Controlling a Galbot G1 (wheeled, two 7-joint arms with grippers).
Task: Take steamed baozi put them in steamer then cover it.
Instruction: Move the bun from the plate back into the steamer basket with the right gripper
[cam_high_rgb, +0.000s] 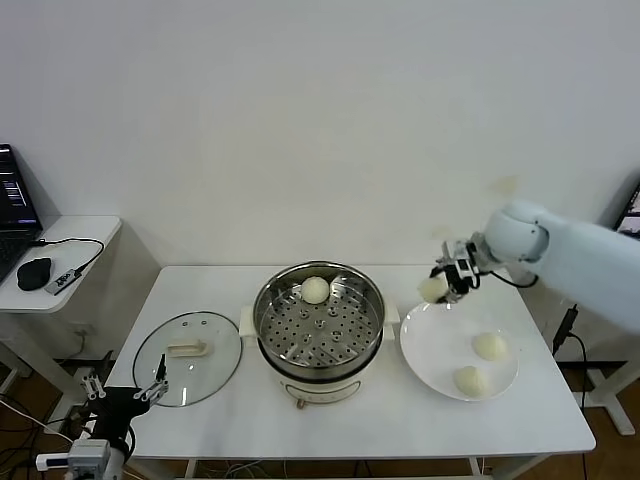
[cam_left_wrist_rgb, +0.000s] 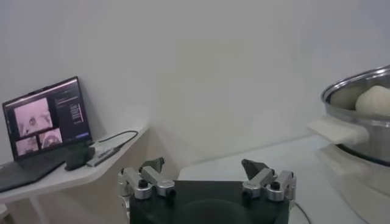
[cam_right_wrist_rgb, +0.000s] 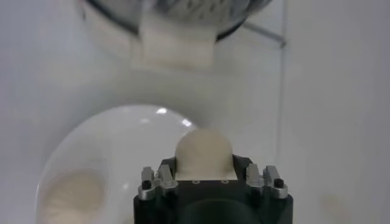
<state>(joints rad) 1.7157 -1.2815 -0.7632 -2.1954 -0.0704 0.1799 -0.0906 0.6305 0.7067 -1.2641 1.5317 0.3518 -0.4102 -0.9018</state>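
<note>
The steamer (cam_high_rgb: 318, 330) stands mid-table with one baozi (cam_high_rgb: 315, 290) on its perforated tray; the pot (cam_left_wrist_rgb: 365, 115) and that bun (cam_left_wrist_rgb: 376, 100) also show in the left wrist view. My right gripper (cam_high_rgb: 440, 285) is shut on a baozi (cam_high_rgb: 433, 289) and holds it in the air above the white plate's far-left rim; the bun (cam_right_wrist_rgb: 203, 153) sits between the jaws in the right wrist view. Two more baozi (cam_high_rgb: 489, 346) (cam_high_rgb: 468, 379) lie on the plate (cam_high_rgb: 430, 350). The glass cover (cam_high_rgb: 188, 357) lies flat left of the steamer. My left gripper (cam_high_rgb: 155, 385) is open, low by the table's front-left corner.
A side desk at the far left holds a laptop (cam_left_wrist_rgb: 46, 125), a black mouse (cam_high_rgb: 35, 271) and a cable. The plate (cam_right_wrist_rgb: 91, 152) shows left of the held bun and the steamer's side handle (cam_right_wrist_rgb: 173, 45) above it in the right wrist view.
</note>
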